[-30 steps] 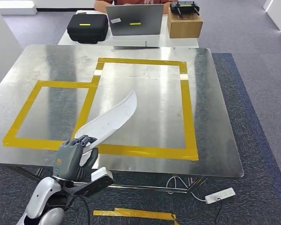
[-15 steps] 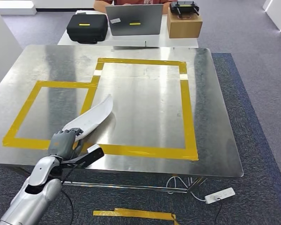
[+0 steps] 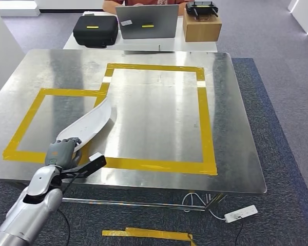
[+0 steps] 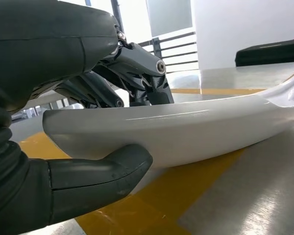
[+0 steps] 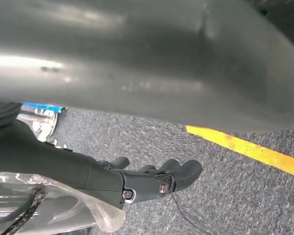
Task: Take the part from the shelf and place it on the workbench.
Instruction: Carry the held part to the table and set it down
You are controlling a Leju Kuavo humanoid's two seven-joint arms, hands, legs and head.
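The part is a long, curved white panel that lies low across the yellow tape between the two taped squares on the steel workbench. My left hand grips its near end at the bench's front left. In the left wrist view the thumb presses under the part and dark fingers wrap over its top edge. My right hand hangs over the carpet with its fingers stretched out and nothing in it.
Behind the bench, a second table carries a black case, a laptop and a cardboard box, with a person seated beyond. A white power strip and yellow tape lie on the carpet in front.
My left hand has carried the part to the left and down toward the bench. The part's far tip has shifted from the big square toward the tape line between the squares.
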